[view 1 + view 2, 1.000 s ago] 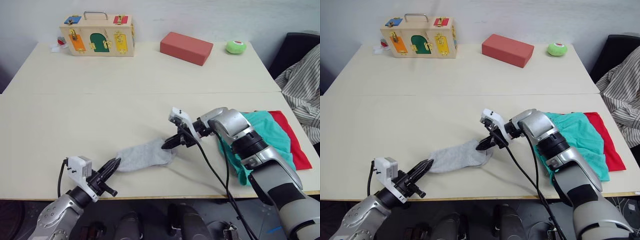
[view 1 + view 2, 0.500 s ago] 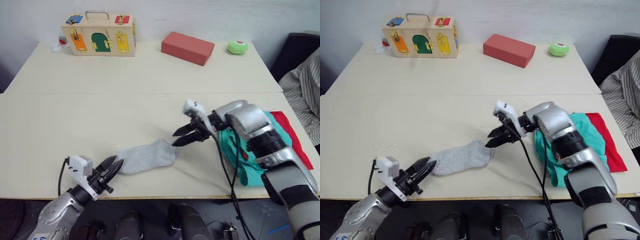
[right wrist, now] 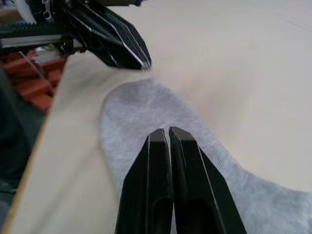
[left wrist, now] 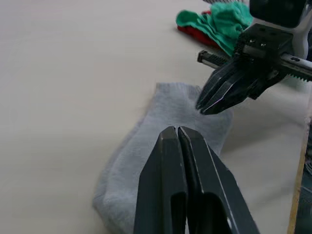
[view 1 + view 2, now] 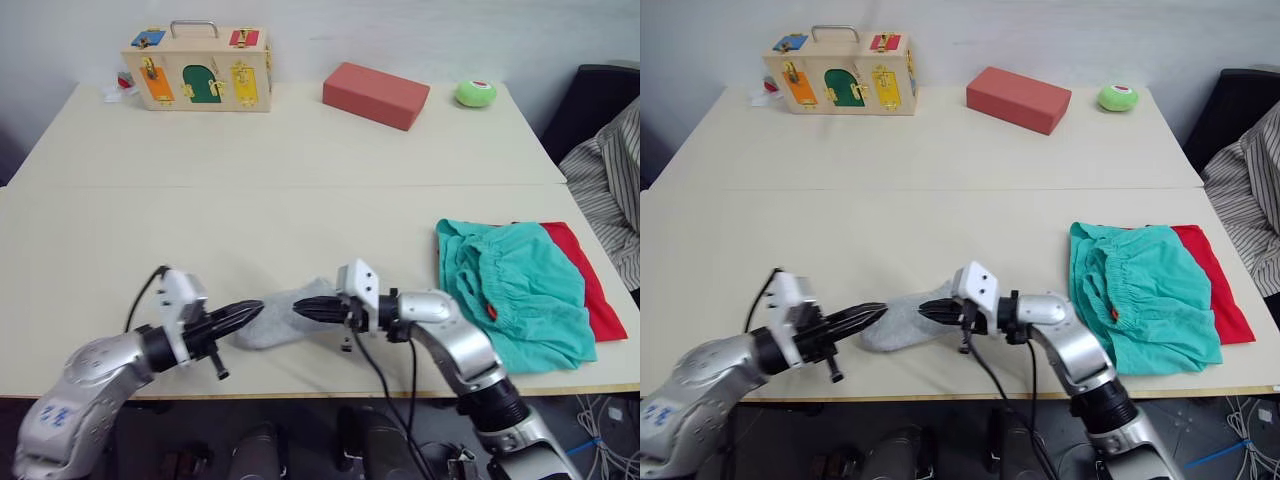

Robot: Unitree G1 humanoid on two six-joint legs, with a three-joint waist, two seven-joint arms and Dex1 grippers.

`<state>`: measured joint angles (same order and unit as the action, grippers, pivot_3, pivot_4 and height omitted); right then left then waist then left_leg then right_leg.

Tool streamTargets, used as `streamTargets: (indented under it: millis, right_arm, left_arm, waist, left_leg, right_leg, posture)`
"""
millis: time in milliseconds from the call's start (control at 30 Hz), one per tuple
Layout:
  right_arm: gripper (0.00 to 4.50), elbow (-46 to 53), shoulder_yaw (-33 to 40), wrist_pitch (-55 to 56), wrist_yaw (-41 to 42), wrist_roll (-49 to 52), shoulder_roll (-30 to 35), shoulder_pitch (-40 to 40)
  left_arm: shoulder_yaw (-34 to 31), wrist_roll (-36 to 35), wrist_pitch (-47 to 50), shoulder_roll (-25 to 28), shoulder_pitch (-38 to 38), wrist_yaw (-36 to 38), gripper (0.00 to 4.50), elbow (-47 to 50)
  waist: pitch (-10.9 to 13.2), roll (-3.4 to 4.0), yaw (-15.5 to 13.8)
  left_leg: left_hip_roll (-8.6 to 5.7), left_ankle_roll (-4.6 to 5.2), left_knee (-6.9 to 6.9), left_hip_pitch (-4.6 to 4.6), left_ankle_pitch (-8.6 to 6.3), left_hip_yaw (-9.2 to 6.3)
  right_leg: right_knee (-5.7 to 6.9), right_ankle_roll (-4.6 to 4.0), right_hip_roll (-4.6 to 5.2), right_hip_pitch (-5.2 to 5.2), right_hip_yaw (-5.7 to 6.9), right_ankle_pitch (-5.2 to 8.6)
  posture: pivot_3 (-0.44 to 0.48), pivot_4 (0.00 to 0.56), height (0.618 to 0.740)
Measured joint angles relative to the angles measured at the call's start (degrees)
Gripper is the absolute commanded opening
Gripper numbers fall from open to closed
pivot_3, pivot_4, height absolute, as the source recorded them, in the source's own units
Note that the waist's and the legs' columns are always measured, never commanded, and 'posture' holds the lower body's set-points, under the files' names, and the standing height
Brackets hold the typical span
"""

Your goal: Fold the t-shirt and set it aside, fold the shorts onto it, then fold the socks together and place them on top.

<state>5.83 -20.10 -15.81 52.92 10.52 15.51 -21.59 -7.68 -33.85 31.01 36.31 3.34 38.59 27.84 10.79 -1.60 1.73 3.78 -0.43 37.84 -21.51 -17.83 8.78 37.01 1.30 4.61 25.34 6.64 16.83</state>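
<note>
Near the front edge of the table [image 5: 300, 150], the left gripper [image 5: 258, 311] lies low over the board with its two black fingers pressed together, their tips meeting the near end of the socks [image 5: 285, 318]. The left wrist view shows those fingers closed tip to tip with no cloth between them, the grey fabric spreading out beyond and beneath the tips. Behind this gripper, toward the table's left side, the surface is bare, and the far half of the table past the seam is open up to the wooden latch box [image 5: 197, 68] at the back edge.

Just right of the left gripper, tip facing tip across the socks, the right gripper [image 5: 927, 310] is likewise pinched shut, its points over the opposite end of the grey bundle. The right wrist view shows its fingers closed above the sock, not clamping it, with the table's front edge running close alongside and the floor below it; the head views leave that drop less plain.

Farther right of the right gripper, well apart from it, the shorts [image 5: 510, 290] lie folded on the t-shirt [image 5: 585, 280], whose red edge shows along the far right side. At the back stand a salmon block [image 5: 375, 95] and a green ball [image 5: 473, 93].
</note>
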Motion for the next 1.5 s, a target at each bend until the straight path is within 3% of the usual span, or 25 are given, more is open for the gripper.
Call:
streamTargets:
  millis: [133, 400, 567, 667, 733, 833, 967, 1133, 1300, 1500]
  right_arm:
    - [0.03, -5.78, 0.00, 6.70, -4.08, -4.40, -0.40, 1.12]
    - [0.03, -7.96, 5.45, 11.96, -8.02, -4.77, 2.63, 3.57]
    - [0.03, -9.53, 8.58, 14.80, -8.07, -2.12, 2.70, 5.22]
    - [0.03, -7.49, 9.17, 14.15, -5.13, 1.44, 2.77, 5.83]
    - [0.03, -3.84, 8.28, 13.11, -2.29, 2.82, 3.67, 5.27]
    - [0.00, -0.82, 5.79, 10.74, 0.72, 2.86, 5.06, 2.49]
    - [0.00, -3.77, 0.72, 10.30, 2.09, -1.18, 5.46, 1.26]
    - [0.00, -7.57, -1.87, 12.23, 1.79, -4.77, 5.30, -0.18]
    - [0.00, -8.60, -2.27, 13.30, 1.42, -5.65, 4.87, -0.61]
    - [0.00, -8.74, -2.27, 13.18, 1.44, -6.04, 4.66, -0.67]
  left_arm:
    - [5.35, 7.51, -3.14, -3.49, -3.44, -2.68, 0.00, -8.98]
    - [6.62, 11.97, -10.99, -5.49, -3.74, -2.12, 0.00, -13.70]
    - [4.01, 9.83, -15.69, -8.59, -3.28, 0.22, 0.00, -15.75]
    - [-0.19, 5.97, -15.91, -7.88, -3.58, 1.64, 0.00, -14.37]
    - [-3.91, 2.21, -12.88, -4.76, -3.25, 2.78, 0.00, -12.15]
    - [-9.95, -4.29, -5.75, 1.28, -0.02, 4.83, 0.60, -9.03]
    - [-15.43, -10.94, 7.25, 10.11, 8.22, 8.84, 1.84, -8.96]
    - [-16.84, -18.11, 23.86, 13.14, 6.16, 4.71, 3.36, -10.74]
    - [-15.44, -23.71, 35.88, 12.41, -1.32, -0.89, 3.36, -11.19]
    - [-11.97, -24.81, 44.60, 7.10, -11.58, -8.46, 3.36, -15.75]
  waist:
    - [0.00, 0.00, -0.01]
    - [-0.02, -0.01, -0.10]
    - [-0.03, 0.03, -0.14]
    - [-0.03, 0.03, -0.02]
    - [-0.01, 0.04, 0.20]
    - [-0.01, 0.05, 0.40]
    - [0.01, 0.02, 0.35]
    - [0.00, -0.03, -0.23]
    - [-0.01, -0.05, -0.10]
    - [-0.04, -0.10, -0.10]
  left_leg:
    - [0.05, -0.04, -0.03, 0.01, 0.01, 0.01]
    - [0.08, 0.17, -0.04, 0.37, -0.11, 0.01]
    - [0.10, 0.20, -0.05, 0.32, -0.11, -0.03]
    - [0.11, 0.16, -0.05, 0.28, -0.09, -0.04]
    - [0.14, 0.13, -0.09, 0.28, -0.07, -0.03]
    - [0.15, 0.11, -0.14, 0.32, -0.07, -0.03]
    - [0.11, 0.00, -0.21, 0.26, -0.02, -0.03]
    - [0.03, 0.05, -0.15, 0.21, -0.02, -0.14]
    - [0.04, -0.16, -0.21, 0.31, 0.09, -0.16]
    - [0.03, -0.26, -0.20, 0.35, 0.17, -0.16]
  right_leg:
    - [0.01, -0.04, -0.05, 0.03, 0.01, 0.03]
    - [0.02, -0.06, -0.01, -0.29, 0.02, 0.03]
    - [0.03, -0.06, -0.03, -0.28, 0.04, 0.03]
    - [0.05, -0.06, -0.03, -0.23, 0.04, 0.03]
    - [0.06, -0.06, -0.05, -0.20, 0.04, 0.03]
    - [0.05, -0.07, -0.06, -0.20, 0.05, 0.04]
    - [0.00, -0.14, -0.05, -0.10, 0.06, 0.08]
    - [-0.03, -0.10, 0.03, -0.17, 0.04, 0.06]
    - [0.00, -0.11, 0.02, -0.22, 0.03, 0.06]
    - [0.06, -0.11, -0.01, -0.23, 0.03, 0.06]
  posture:
    - [0.000, 0.150, 0.740]
    - [0.000, 0.150, 0.740]
    - [0.000, 0.150, 0.740]
    - [0.000, 0.150, 0.740]
    - [0.000, 0.150, 0.740]
    - [0.000, 0.150, 0.740]
    - [0.000, 0.150, 0.740]
    - [0.000, 0.150, 0.740]
    - [0.000, 0.150, 0.740]
    - [0.000, 0.150, 0.740]
